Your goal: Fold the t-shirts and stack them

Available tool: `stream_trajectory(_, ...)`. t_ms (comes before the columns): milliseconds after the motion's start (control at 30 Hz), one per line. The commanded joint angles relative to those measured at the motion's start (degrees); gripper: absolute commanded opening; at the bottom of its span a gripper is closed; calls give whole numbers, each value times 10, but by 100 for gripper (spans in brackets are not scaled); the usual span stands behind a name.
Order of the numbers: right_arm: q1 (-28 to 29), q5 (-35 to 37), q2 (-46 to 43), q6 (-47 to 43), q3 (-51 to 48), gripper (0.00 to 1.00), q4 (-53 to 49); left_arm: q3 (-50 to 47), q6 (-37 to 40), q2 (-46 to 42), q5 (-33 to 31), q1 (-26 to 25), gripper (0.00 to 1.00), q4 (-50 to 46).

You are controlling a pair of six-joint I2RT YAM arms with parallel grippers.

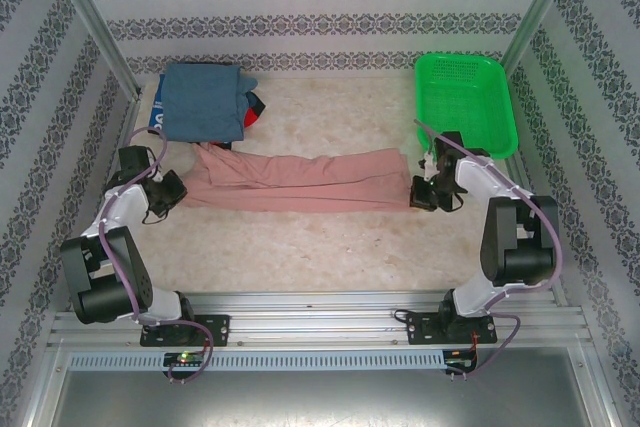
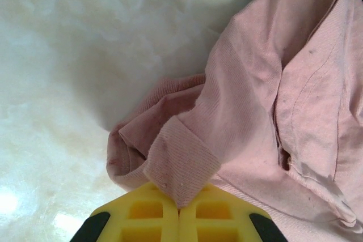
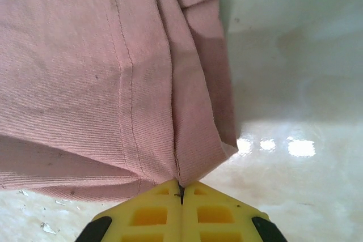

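Around you: walls (image 1: 330, 7) papered in grey floral bands, metal posts (image 1: 95, 27) at the back corners, a glossy pale marbled table (image 1: 330, 257).

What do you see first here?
A long pink shirt lies stretched across the middle, pinched at each end by the left gripper and the right gripper. A bright green basket sits at the far right, and a folded blue shirt at the far left.
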Motion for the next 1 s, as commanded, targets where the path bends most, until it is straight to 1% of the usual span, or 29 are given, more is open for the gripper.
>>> stream_trajectory(0, -16, 25, -21, -27, 27, 0, -22, 29, 16, -14, -19, 14, 0, -14)
stream_trajectory(167, -18, 20, -25, -47, 43, 0, -33, 50, 17, -22, -20, 17, 0, -28)
stream_trajectory(433, -26, 35, -54, -70, 40, 0, -51, 30, 19, -46, -15, 28, 0, -31)
stream_trajectory(533, -25, 20, -66, -67, 22, 0, -52, 16, 20, -53, -15, 28, 0, -28)
stream_trajectory(633, -26, 22, -67, -52, -6, 0, -46, -8, 23, -55, -15, 28, 0, -24)
stream_trajectory(700, -26, 3, -69, -34, -27, 1, -26, -30, 18, -60, -17, 29, 0, -15)
stream_trajectory(767, -27, 7, -63, -4, -34, 2, -18, -47, 11, -63, -19, 29, 0, -10)
stream_trajectory(800, -27, 5, -56, 7, -35, 4, -19, -55, 8, -63, -19, 29, 0, -8)
stream_trajectory(867, -27, -4, -35, 27, -40, 10, -18, -71, -3, -61, -25, 30, 0, -4)
stream_trajectory(933, -28, 24, -12, 53, -44, 8, -20, -82, -11, -57, -28, 31, 0, -2)
stream_trajectory(967, -28, 24, -3, 58, -48, 8, -17, -88, -16, -55, -32, 31, 0, 0)
